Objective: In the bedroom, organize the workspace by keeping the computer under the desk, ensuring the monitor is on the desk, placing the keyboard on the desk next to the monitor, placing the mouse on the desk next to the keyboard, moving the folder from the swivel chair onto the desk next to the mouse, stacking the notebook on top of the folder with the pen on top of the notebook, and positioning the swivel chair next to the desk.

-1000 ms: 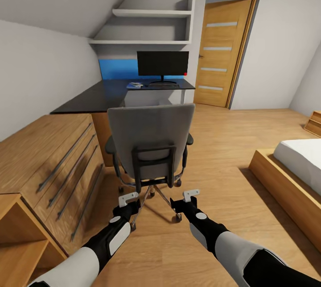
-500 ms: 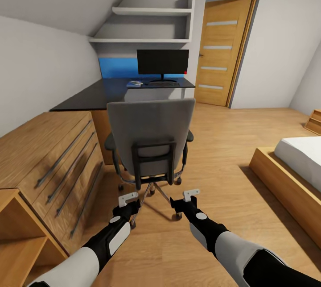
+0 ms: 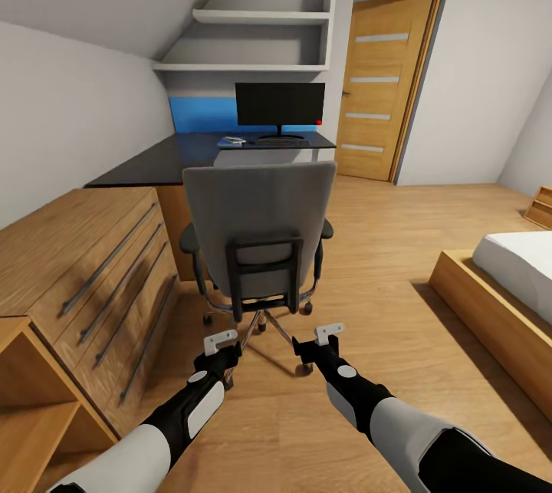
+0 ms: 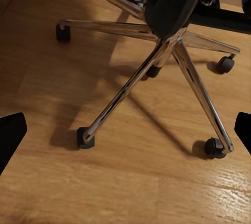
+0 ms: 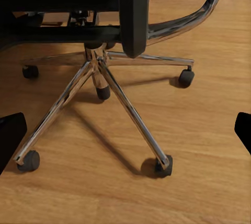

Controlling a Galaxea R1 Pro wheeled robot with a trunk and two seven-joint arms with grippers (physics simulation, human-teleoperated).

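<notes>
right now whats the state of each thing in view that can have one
swivel chair: upright on the floor, back toward the robot, short of the desk
monitor: upright on the desk, screen dark
door: ajar
left gripper: jaws open, empty
right gripper: jaws open, empty

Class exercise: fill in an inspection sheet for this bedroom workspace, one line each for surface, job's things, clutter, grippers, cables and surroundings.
Surface: black desk, mostly bare.
Job's things: monitor upright at the desk's far end; small items in front of it, too small to identify; swivel chair with its back towards the robot, short of the desk.
Clutter: nothing seen.
Grippers: left gripper and right gripper low behind the chair, both open, holding nothing.
Cables: nothing seen.
Surroundings: light-wood chest left, door right of the desk, bed right, shelves above.
</notes>
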